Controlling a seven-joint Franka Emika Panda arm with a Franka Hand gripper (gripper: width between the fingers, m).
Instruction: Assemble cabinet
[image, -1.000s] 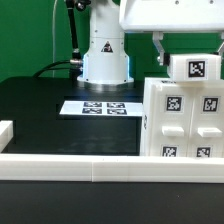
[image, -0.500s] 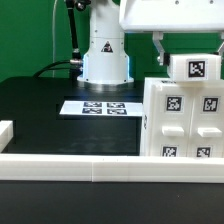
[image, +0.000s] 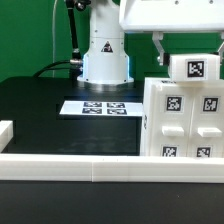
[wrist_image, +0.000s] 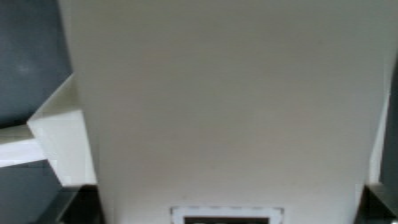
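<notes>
The white cabinet body stands at the exterior view's right, just behind the border rail, with several black-and-white tags on its front. A smaller white panel with one tag sits on top of it. My gripper comes down from above, a dark finger on each side of that panel. In the wrist view the panel fills most of the picture, and the gripper has its dark fingertips pressed against the panel's edges. A white part of the body shows beside it.
The marker board lies flat on the black table in front of the robot base. The low white border rail runs along the front and up the exterior view's left side.
</notes>
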